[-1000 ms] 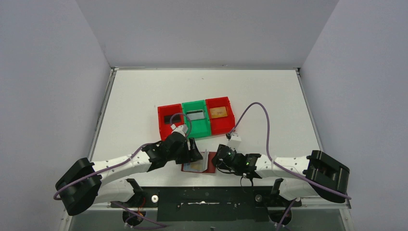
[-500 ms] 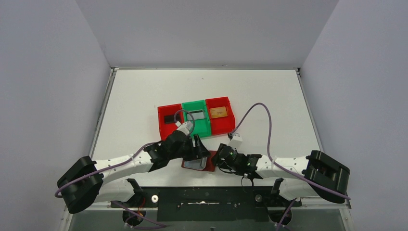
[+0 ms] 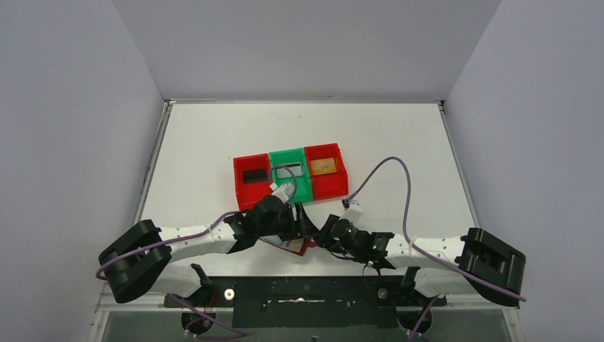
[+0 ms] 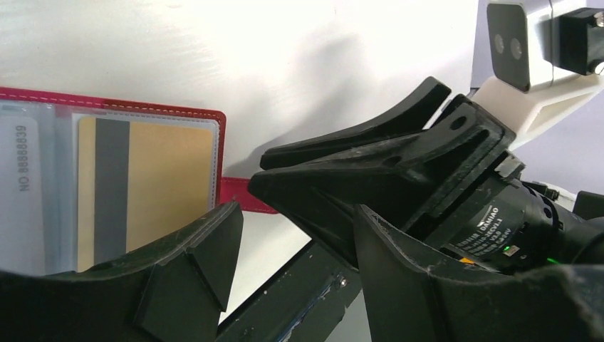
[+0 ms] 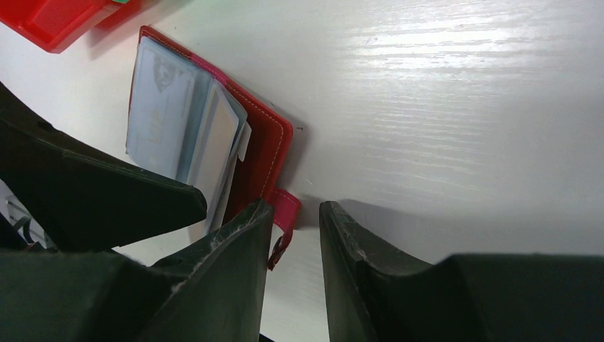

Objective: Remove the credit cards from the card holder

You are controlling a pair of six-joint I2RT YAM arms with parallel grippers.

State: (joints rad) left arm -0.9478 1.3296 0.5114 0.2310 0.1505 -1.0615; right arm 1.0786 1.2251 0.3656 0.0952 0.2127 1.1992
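The dark red card holder (image 3: 300,246) lies open at the near table edge, mostly hidden under both grippers. In the left wrist view its clear pockets (image 4: 64,128) hold a gold-tan card (image 4: 164,178) with a grey stripe and a silver-grey card (image 4: 25,192). My left gripper (image 4: 298,214) is open and empty, just past the holder's right edge (image 3: 299,217). My right gripper (image 5: 295,208) is open with a narrow gap. The red snap tab (image 5: 286,214) sits in that gap against the left finger. The holder's pockets (image 5: 178,128) lie beyond it.
Three bins stand in a row behind the holder. The left red bin (image 3: 238,187) holds a black card (image 3: 253,175), the green bin (image 3: 298,189) a silver-grey card (image 3: 288,169), and the right red bin (image 3: 338,184) a gold-tan card (image 3: 323,166). The black frame edge (image 4: 306,285) runs close below.
My left gripper has moved right across the holder and now covers most of it. The holder has shifted slightly under the grippers. The right gripper has stayed at its right edge.
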